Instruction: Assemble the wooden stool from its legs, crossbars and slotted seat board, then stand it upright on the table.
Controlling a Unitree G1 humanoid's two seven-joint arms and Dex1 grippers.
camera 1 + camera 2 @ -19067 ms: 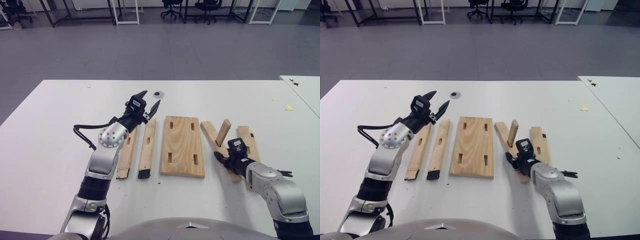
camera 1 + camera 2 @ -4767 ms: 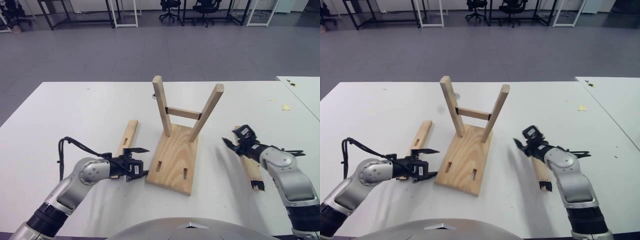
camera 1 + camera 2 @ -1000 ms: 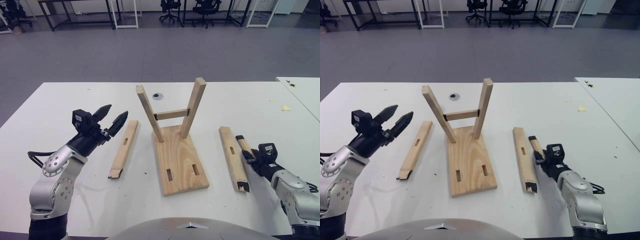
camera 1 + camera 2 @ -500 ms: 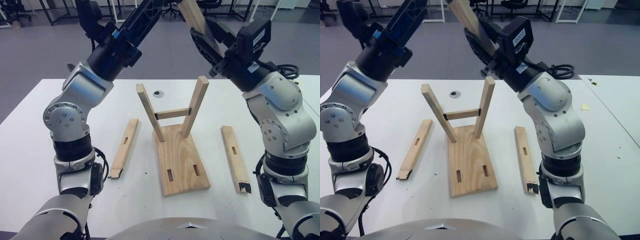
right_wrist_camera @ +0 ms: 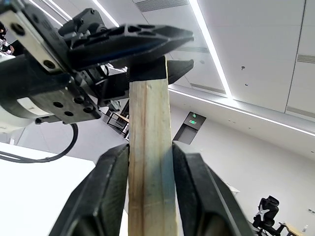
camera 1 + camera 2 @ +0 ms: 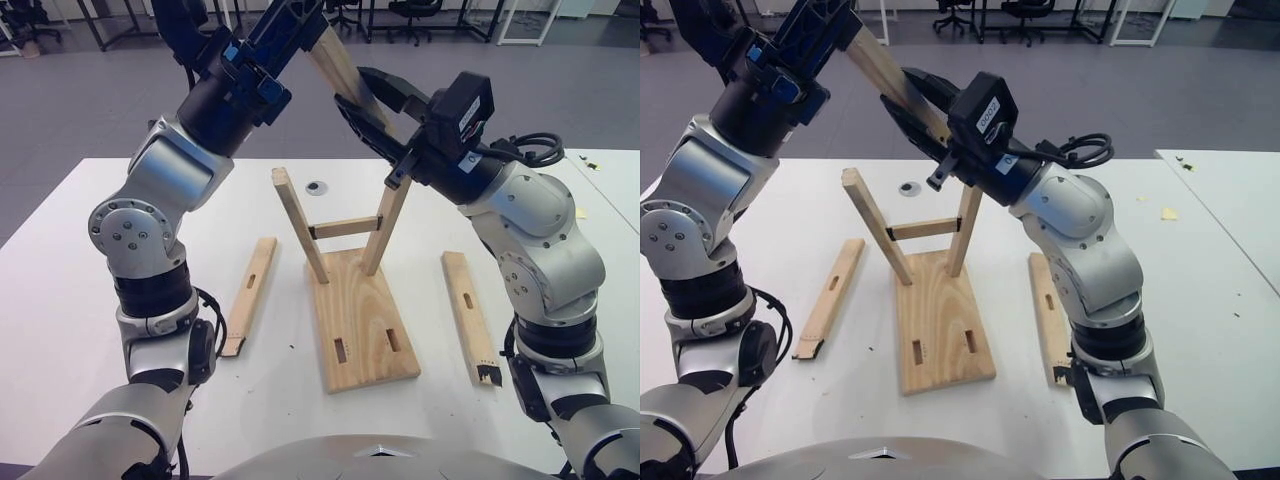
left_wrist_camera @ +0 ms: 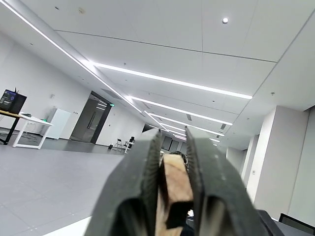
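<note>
Since the arms swung up: both have risen from low beside the flat pale wooden seat board (image 6: 362,300) to high above its far end. Over the last half second they have drawn together.
Left gripper (image 6: 298,22): earlier it hovered low to the left of the board with jaws wide. Now its jaws are clamped on the upper end of the short pale wooden crossbar (image 6: 885,68).
Right gripper (image 6: 352,90): it has lifted that crossbar off the white worktop (image 6: 60,280) from the right of the board. Its jaws grip the bar's lower part.
Meaning for the task: two grips share the spare bar, which I judge to be a regrasp or handover before the second leg pair is built. The stool looks about half done and sits upside down.
Seat boards: one, flat on the worktop and unmoved.
Legs: four. The left standing leg (image 6: 298,225) and right standing leg (image 6: 385,225) are slotted into the board's far end. The left loose leg (image 6: 248,295) and right loose leg (image 6: 467,310) lie flat, one on either side of the board.
Crossbars: two. The fitted crossbar (image 6: 345,228) joins the standing legs, and the other is held in the air.
Empty slots: two, the left slot (image 6: 341,349) and right slot (image 6: 391,340), at the board's near end.
</note>
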